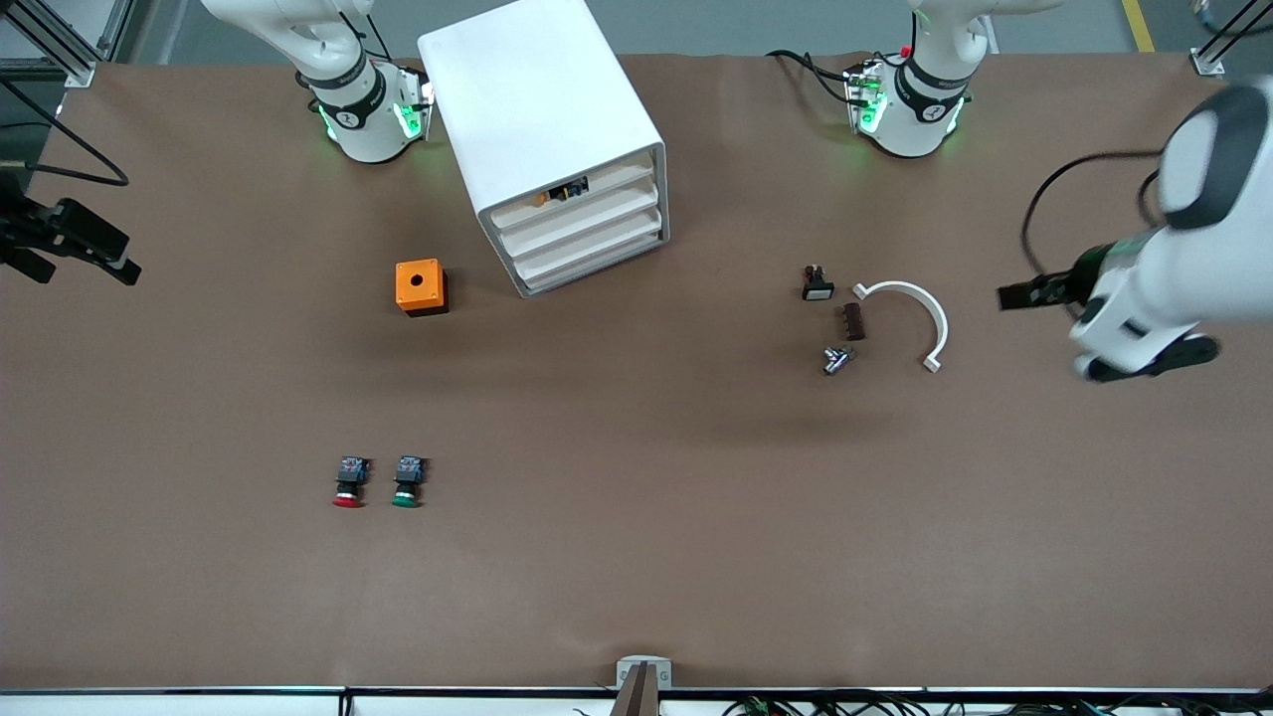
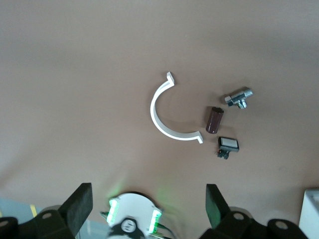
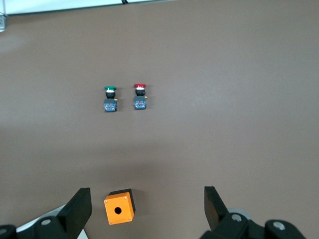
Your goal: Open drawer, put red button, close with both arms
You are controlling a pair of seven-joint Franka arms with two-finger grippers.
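The white cabinet [image 1: 542, 119] stands between the two arm bases, with its stacked white drawers [image 1: 587, 231] all pushed in. The red button [image 1: 348, 483] lies near the front camera beside its green twin [image 1: 406, 482]; both also show in the right wrist view, the red button [image 3: 140, 96] and the green one [image 3: 109, 98]. My right gripper [image 1: 75, 244] is open and empty, high over the right arm's end of the table; its own view [image 3: 147, 195] looks down on the buttons. My left gripper [image 1: 1029, 294] is open and empty, high over the left arm's end, as its own view [image 2: 147, 194] shows.
An orange cube with a round hole [image 1: 421, 286] [image 3: 119, 206] sits beside the cabinet. Toward the left arm's end lie a white curved clamp [image 1: 920, 308] [image 2: 162, 119], a brown cylinder [image 1: 853, 321], a metal fitting [image 1: 837, 359] and a small black-and-white switch [image 1: 817, 284]. Small dark parts show in the top drawer slot [image 1: 567, 189].
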